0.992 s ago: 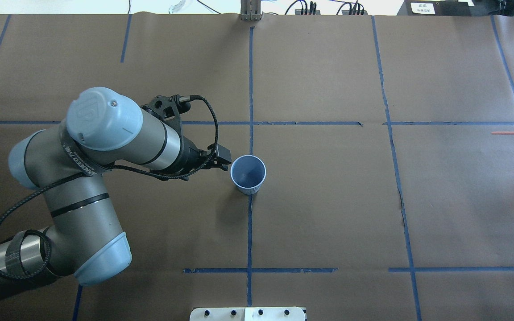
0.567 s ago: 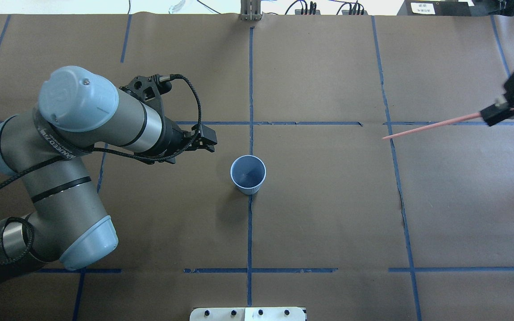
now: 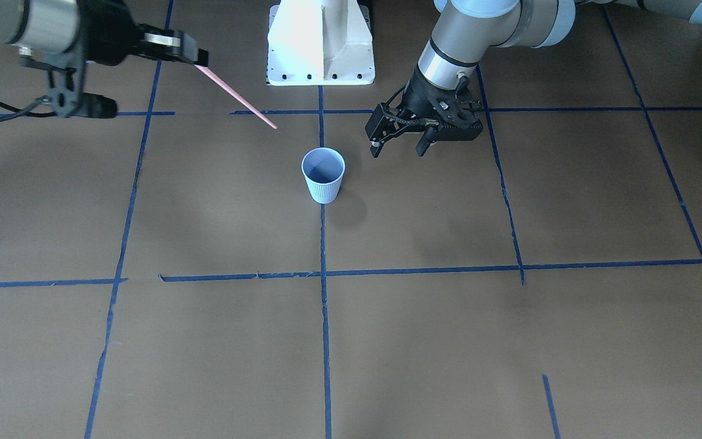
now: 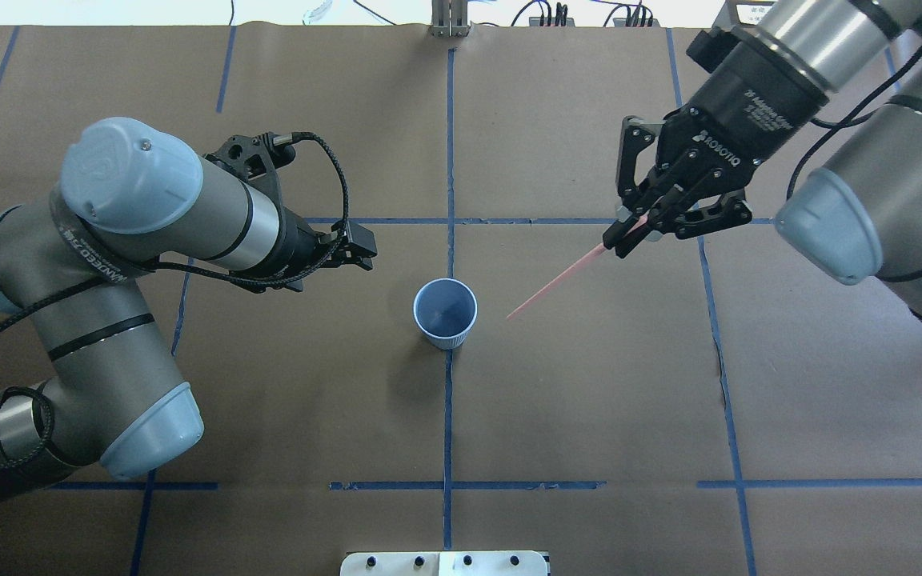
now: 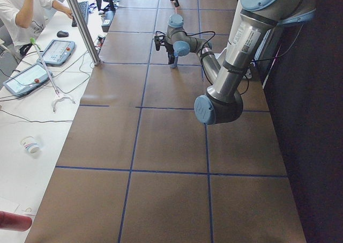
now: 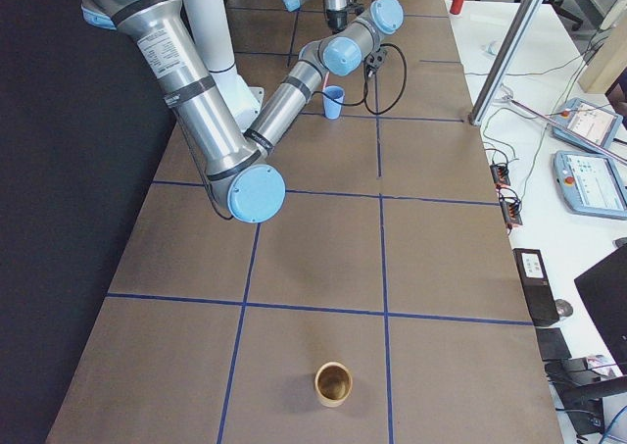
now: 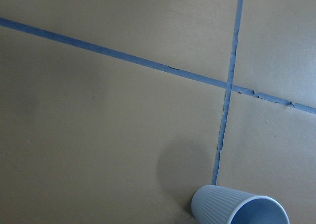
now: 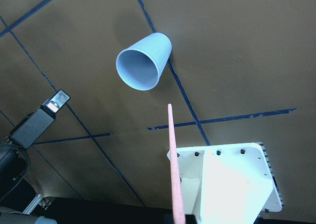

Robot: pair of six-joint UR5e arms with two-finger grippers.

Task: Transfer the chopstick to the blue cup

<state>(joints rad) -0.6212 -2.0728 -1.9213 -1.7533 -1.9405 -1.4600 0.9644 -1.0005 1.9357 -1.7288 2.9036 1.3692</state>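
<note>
- Firstly, at the left of the overhead view, the robot's left arm reaches in over the brown paper-covered counter (image 4: pixel 589 400), which is marked off with blue tape lines (image 4: pixel 448 416).
- Its black two-finger left pincer (image 4: pixel 362 250) hangs to the left of the cup and apart from it. In the front-facing view its two fingers stand spread with nothing between them.
- Near the middle stands the pale blue ribbed paper cup (image 4: pixel 445 312), upright on a lengthwise tape line, mouth up and with nothing inside.
- Just right of the cup ends the free tip of the thin pink chopstick (image 4: pixel 561 278). The stick slants up and to the right from there towards the right arm, and its tip is close to the cup's rim but outside it.
- From the right wrist camera the chopstick points towards the cup's mouth and stops short of it.
- Further right, the black right pincer (image 4: pixel 629 232) has its fingers closed on the chopstick's far end and carries it off the counter.
- At the counter's far right end, seen only from the right-side camera, a small tan round cup (image 6: pixel 333 383) stands alone, well apart from the rest.
</note>
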